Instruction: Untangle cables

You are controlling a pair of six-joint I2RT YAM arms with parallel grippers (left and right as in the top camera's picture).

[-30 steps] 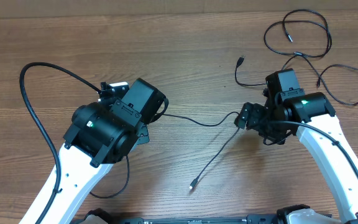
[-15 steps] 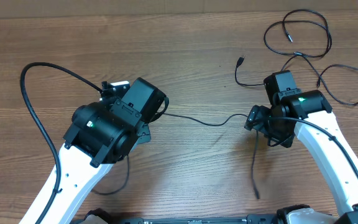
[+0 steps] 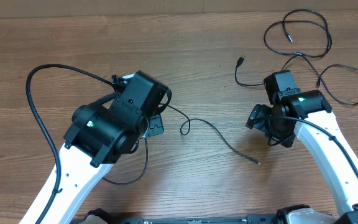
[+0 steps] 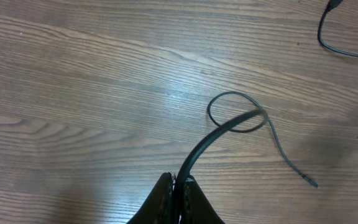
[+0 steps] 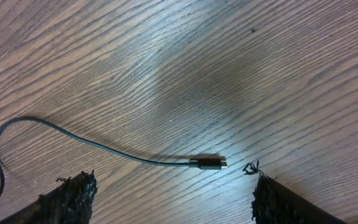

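The wooden bench (image 3: 197,37) carries both white arms, the left arm (image 3: 67,174) reaching in over the middle-left and the right arm (image 3: 331,152) over the right side. The left hand (image 4: 176,194) is pinched tight on one thin black cable (image 3: 219,132), as the left wrist view shows. From that grip the cord runs out across the bare middle of the bench, curls once into a small loop (image 4: 235,112) and trails off to its free tip (image 3: 257,162), which lies flat and touches nothing else. The right hand (image 5: 169,186) stands wide and holds nothing. In its wrist view a metal-tipped plug (image 5: 208,163) lies on the wood between the fingers (image 5: 73,194), clear of both; which cord it belongs to I cannot tell. The remaining cables (image 3: 298,54) lie in the far right corner in loose loops that cross one another, with a short stray end (image 3: 240,61) reaching toward the middle.

The job looks partway done. One cord lies well apart from the rest, with only its single curl to shake out, while the corner cords are not yet separated and probably need lifting out one at a time
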